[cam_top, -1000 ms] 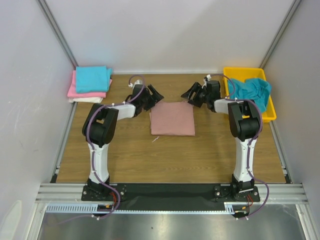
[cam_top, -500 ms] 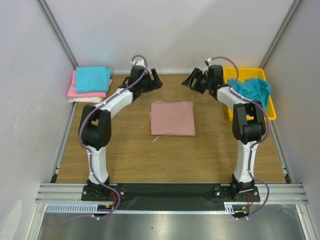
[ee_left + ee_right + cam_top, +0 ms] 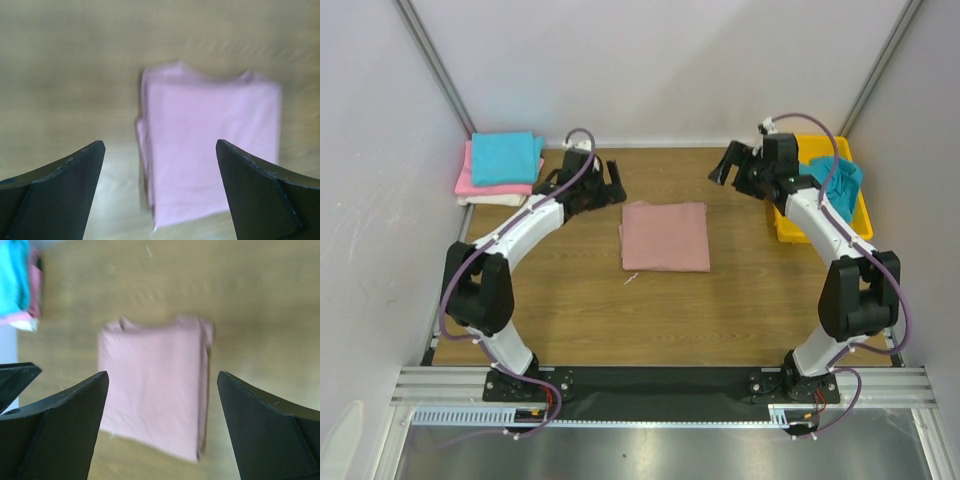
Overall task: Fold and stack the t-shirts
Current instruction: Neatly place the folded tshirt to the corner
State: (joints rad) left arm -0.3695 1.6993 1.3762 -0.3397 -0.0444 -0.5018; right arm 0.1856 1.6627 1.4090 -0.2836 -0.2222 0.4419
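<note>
A dusty-pink t-shirt [image 3: 665, 236] lies folded into a square in the middle of the wooden table; it also shows in the left wrist view [image 3: 210, 150] and the right wrist view [image 3: 155, 385]. My left gripper [image 3: 605, 187] is open and empty, in the air left of and behind the shirt. My right gripper [image 3: 732, 165] is open and empty, in the air right of and behind it. A stack of folded shirts, teal on top [image 3: 506, 157], bright pink [image 3: 470, 182] and white under it, sits at the back left. A crumpled teal shirt [image 3: 840, 180] lies in the tray.
A yellow plastic tray [image 3: 860, 225] stands at the back right beside the right arm. White walls and metal posts close in the table on three sides. Bare wood lies in front of the folded shirt.
Both grippers have lifted off the folded pink shirt and drawn apart, the left toward the left, the right toward the tray. The shirt stays put.
</note>
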